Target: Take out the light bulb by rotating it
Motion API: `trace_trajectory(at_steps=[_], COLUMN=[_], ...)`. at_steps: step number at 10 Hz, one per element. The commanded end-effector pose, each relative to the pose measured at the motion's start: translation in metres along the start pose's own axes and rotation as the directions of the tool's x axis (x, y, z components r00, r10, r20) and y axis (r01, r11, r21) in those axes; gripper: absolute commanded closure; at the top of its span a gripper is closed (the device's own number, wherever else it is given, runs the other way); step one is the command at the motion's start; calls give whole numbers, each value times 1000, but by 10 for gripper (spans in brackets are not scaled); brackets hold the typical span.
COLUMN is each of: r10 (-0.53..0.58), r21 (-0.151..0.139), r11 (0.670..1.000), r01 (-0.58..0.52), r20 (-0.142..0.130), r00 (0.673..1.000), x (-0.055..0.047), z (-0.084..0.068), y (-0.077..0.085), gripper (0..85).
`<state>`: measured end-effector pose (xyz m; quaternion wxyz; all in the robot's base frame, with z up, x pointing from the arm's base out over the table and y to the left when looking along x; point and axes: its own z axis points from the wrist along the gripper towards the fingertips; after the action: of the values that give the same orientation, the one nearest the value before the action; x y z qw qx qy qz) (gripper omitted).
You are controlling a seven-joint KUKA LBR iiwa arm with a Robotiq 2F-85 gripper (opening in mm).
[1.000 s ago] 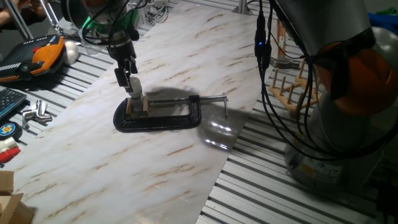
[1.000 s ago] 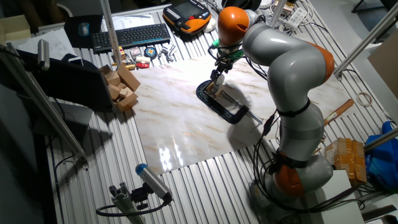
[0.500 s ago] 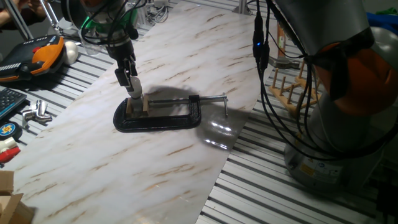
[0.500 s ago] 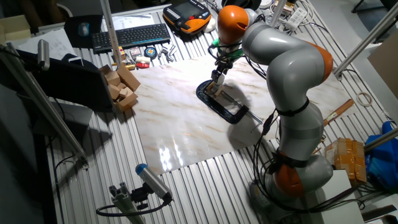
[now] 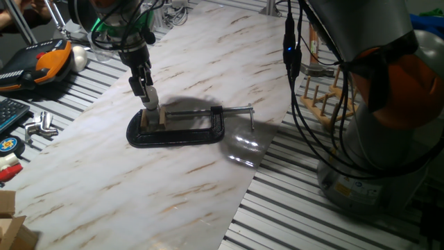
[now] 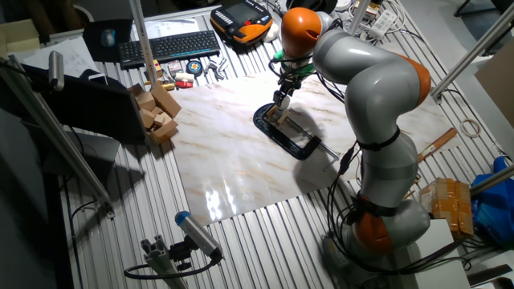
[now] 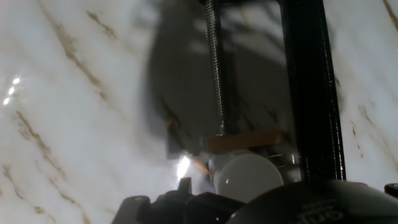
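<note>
Claw (image 5: 147, 94) pinches the light bulb (image 7: 247, 176) above the black clamp (image 5: 177, 130), open marble board (image 5: 208, 180) around.

You won't find any readable text here. The round blue badge (image 5: 7, 144) at nine o'clock carries marks too small to read.

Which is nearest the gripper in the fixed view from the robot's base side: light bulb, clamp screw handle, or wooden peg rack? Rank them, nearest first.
1. The light bulb, right at the gripper fingertips.
2. The clamp screw handle, at the clamp's right end.
3. The wooden peg rack, off the board, far right.
</note>
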<state>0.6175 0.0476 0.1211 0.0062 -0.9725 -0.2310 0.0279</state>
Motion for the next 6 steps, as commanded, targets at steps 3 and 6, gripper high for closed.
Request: trace_trajectory(at_steps=[3,6], r10=[-14,-26], r21=[-6,-9], r11=[1000,1000], r01=[14,26], r20=[-3,-3], r00=[1000,1000], x=[0,0], z=[0,-1], y=[0,0], gripper=[170,170])
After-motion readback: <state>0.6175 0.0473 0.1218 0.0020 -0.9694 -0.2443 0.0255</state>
